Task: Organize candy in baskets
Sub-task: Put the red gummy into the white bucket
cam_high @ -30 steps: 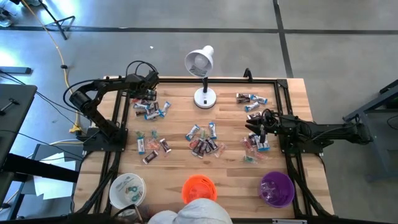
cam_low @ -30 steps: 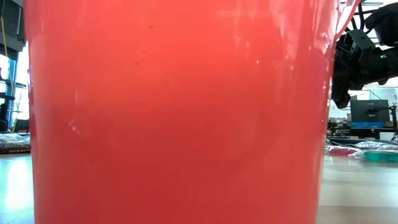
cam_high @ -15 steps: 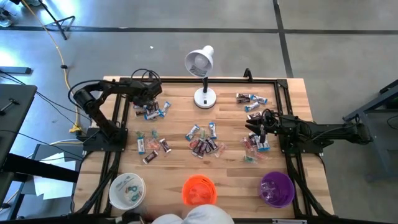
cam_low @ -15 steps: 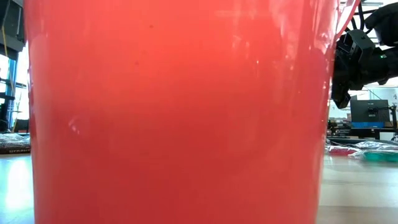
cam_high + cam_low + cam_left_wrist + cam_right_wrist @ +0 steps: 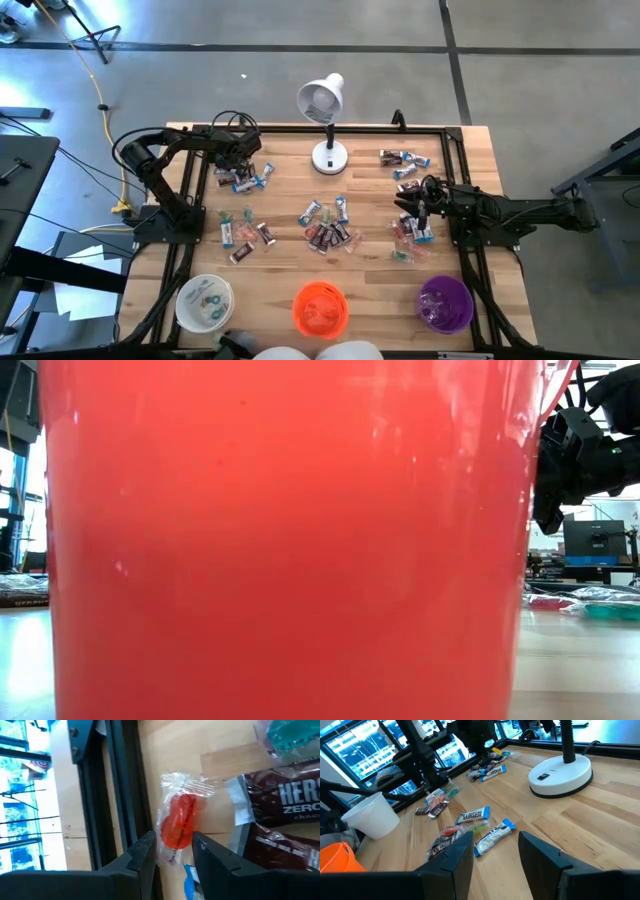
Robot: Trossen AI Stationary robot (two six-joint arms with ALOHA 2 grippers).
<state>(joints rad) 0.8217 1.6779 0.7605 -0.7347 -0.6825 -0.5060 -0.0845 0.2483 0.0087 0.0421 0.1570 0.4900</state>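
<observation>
Wrapped candies lie in loose groups on the wooden table: at the far left [image 5: 248, 176], in the middle [image 5: 328, 228] and at the right [image 5: 404, 160]. The white [image 5: 205, 305], orange [image 5: 320, 308] and purple [image 5: 445, 303] baskets stand along the near edge. My left gripper [image 5: 242, 160] hangs low over the far-left group, slanting down. It is open, with its fingers on either side of an orange-red candy in a clear wrapper [image 5: 178, 820] that lies flat on the wood. My right gripper [image 5: 410, 207] waits open and level at the right, with nothing between its fingers [image 5: 495, 842]. My left gripper's fingertips [image 5: 146, 851] stand close on both sides of the near end of the orange-red candy's clear wrapper [image 5: 169, 854]. Whether they touch it I cannot tell.
A white desk lamp [image 5: 325, 110] stands at the far middle. A dark frame rail [image 5: 117, 795] runs just beside the orange-red candy. Brown bars [image 5: 280, 820] lie on its other side. The orange basket's wall [image 5: 290, 540] fills the low view. A person [image 5: 320, 352] is at the near edge.
My left gripper has come down and a little toward the near edge onto the far-left candy group, rolling its wrist on the way, and is still moving slowly. The person at the near edge has drawn back, uncovering the orange basket.
</observation>
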